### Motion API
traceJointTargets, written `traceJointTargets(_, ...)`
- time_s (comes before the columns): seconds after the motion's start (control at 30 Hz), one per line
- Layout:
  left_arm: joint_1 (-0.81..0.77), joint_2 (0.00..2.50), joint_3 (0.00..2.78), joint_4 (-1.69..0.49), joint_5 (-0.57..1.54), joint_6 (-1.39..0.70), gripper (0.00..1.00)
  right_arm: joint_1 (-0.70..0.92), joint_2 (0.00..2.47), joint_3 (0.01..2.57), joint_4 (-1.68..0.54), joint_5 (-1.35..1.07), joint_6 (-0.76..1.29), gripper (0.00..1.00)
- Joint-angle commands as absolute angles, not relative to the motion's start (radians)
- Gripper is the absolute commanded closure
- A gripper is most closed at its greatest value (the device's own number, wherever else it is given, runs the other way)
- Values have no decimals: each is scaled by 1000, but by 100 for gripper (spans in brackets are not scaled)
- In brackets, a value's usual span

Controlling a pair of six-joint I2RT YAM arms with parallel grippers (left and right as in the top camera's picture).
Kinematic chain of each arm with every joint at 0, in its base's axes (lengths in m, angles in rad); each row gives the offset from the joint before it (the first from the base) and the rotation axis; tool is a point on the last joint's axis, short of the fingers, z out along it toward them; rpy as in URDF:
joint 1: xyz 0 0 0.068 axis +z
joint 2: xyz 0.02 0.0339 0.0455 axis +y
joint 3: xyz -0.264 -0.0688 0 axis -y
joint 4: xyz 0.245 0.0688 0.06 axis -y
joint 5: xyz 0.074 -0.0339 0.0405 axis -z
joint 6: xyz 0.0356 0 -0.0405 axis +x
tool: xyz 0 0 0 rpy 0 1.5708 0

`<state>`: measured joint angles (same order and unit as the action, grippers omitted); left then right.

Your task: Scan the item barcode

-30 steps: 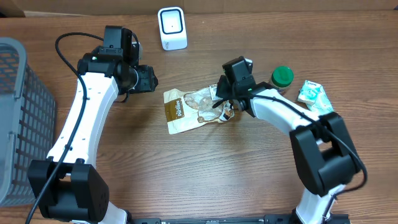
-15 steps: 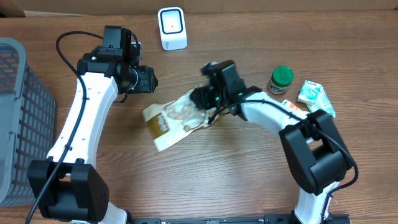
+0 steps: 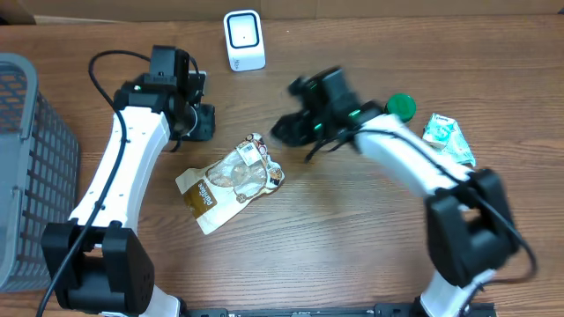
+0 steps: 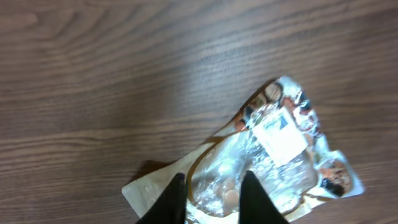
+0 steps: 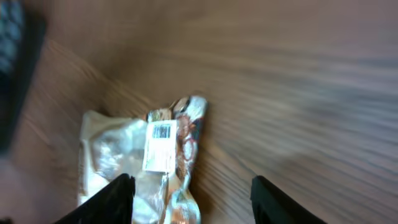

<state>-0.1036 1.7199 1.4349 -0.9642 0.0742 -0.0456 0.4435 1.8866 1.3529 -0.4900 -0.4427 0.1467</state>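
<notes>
Overhead view: the snack pouch [image 3: 231, 176] lies flat on the wooden table [image 3: 352, 255], apart from both grippers and held by neither. The left gripper [image 3: 201, 123] hangs just behind the pouch's upper edge. In the left wrist view its jaws stand narrowly parted with nothing between them, and the pouch lies ahead of and below the fingertips [image 4: 179, 186], white label [image 4: 283, 134] facing up. The right gripper [image 3: 291, 130] is blurred. In the right wrist view its jaws are wide apart and empty, with the pouch below, nearer the left-hand finger [image 5: 118, 193]. The scanner [image 3: 244, 40] stands well beyond both sets of jaws.
</notes>
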Motion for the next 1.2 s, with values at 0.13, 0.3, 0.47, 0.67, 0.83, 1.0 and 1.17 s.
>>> traceJointTargets(0.13,-131,1730,1271,-930,339,274,91,333,1764,1400,-684,-370,190,42)
traceJointTargets(0.3,-225,1730,1212,-909,341,345,91,274,1764,1400,-749,-307,190,42)
traceJointTargets(0.47,-319,1746,1209,-884,277,360,94,211,1764,1400,-794,-307,191,43)
traceJointTargets(0.67,-341,1785,1208,-881,255,383,94,183,1764,1400,-831,-307,186,43)
traceJointTargets(0.83,-342,1863,1208,-879,256,416,95,181,1764,1400,-834,-307,186,43)
traceJointTargets(1.0,-342,1902,1208,-845,259,415,95,181,1764,1400,-833,-307,186,43)
traceJointTargets(1.17,-340,1903,1208,-756,258,296,94,181,1764,1400,-841,-307,187,43)
